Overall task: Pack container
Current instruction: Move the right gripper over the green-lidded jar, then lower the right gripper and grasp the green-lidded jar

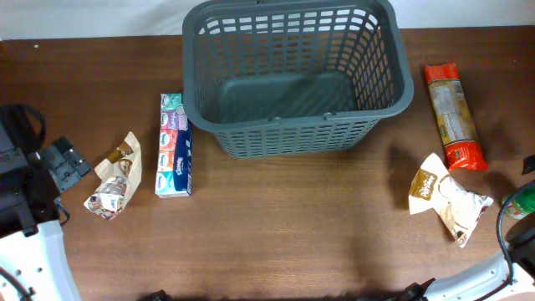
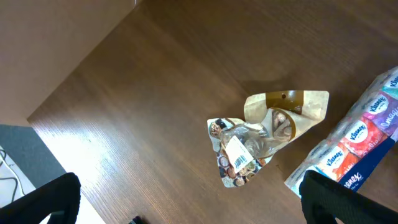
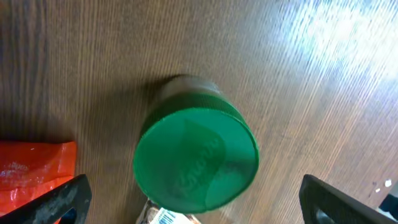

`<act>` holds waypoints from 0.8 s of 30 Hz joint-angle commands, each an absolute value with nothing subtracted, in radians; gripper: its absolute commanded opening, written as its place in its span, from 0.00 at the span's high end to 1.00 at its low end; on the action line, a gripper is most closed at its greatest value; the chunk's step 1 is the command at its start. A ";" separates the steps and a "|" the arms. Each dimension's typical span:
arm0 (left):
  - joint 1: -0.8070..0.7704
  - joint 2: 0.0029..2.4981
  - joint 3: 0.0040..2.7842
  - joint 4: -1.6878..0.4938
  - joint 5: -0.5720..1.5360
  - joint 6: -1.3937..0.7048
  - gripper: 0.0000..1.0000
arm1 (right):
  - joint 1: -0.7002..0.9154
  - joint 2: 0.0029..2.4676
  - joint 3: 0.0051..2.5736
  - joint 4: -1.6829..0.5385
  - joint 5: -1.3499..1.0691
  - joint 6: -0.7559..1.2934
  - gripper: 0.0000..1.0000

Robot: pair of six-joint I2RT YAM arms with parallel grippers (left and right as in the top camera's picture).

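The container [image 1: 294, 124], a large dark grey slotted basket, stands empty at the back middle of the table. My left gripper [image 2: 193, 211] hangs open over the wood, just short of a crumpled snack bag [image 2: 264, 134] and beside a tissue pack [image 2: 354, 146]; nothing is between its fingers [image 2: 40, 199]. My right gripper [image 3: 202, 208] is open above a jar with a green lid [image 3: 196, 158]. Its fingertips [image 3: 59, 202] stand well apart on either side of the lid and do not touch it. Overhead, the jar [image 1: 522, 201] sits at the far right edge.
Overhead, the tissue pack [image 1: 174, 146] lies left of the basket and the snack bag [image 1: 113, 177] further left. A red packet [image 1: 453, 117] and a white and brown bag [image 1: 443, 199] lie to the right. The table's left edge [image 2: 43, 146] is close to my left gripper.
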State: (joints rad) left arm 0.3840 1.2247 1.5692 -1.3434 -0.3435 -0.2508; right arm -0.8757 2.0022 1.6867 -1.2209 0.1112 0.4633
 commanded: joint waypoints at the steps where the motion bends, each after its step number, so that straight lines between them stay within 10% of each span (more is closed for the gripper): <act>1: 0.390 1.211 1.585 -1.340 -0.336 -0.249 0.01 | -0.884 2.006 1.642 -1.202 0.116 0.448 0.01; 24: 0.390 1.211 1.585 -1.341 -0.336 -0.249 0.01 | -0.946 2.036 1.586 -1.136 0.059 0.423 0.01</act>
State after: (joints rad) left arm 0.3840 1.2247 1.5692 -1.3430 -0.3435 -0.2508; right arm -0.9215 2.0041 1.5967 -1.1385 0.0860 0.4324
